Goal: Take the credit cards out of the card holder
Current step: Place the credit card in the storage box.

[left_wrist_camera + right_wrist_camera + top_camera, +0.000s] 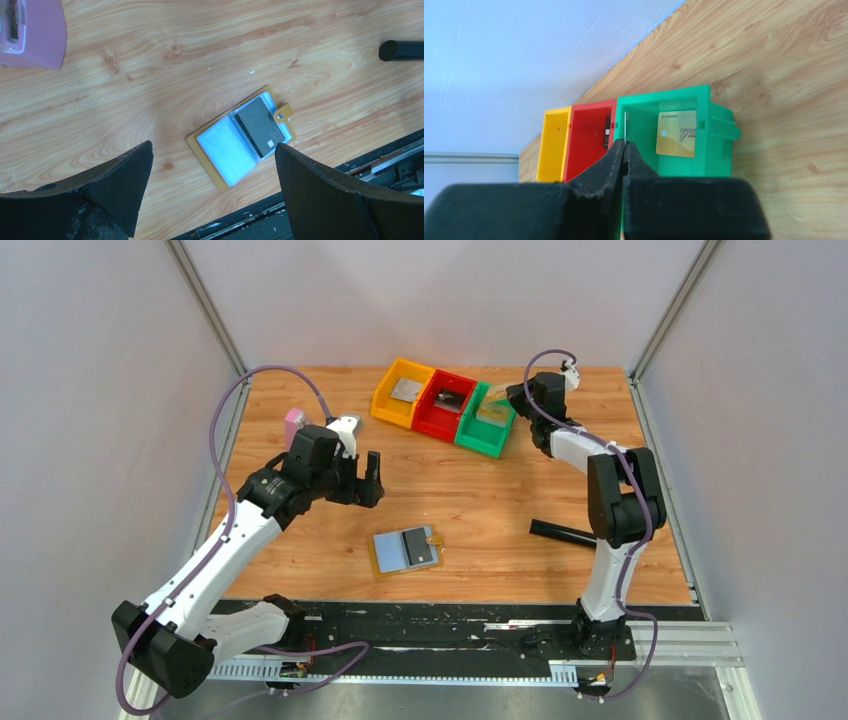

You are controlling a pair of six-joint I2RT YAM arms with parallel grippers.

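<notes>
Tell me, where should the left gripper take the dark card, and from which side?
Probably the long edge of the dark card beside the tab, approached from above at a slant. It lies flat on the open holder, so only an edge offers the jaws anything to pinch.

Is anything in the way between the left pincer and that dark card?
Nothing visible. The open left pincer points toward the card holder, whose dark card lies exposed; the pink block and black rod lie well off to the sides.
</notes>
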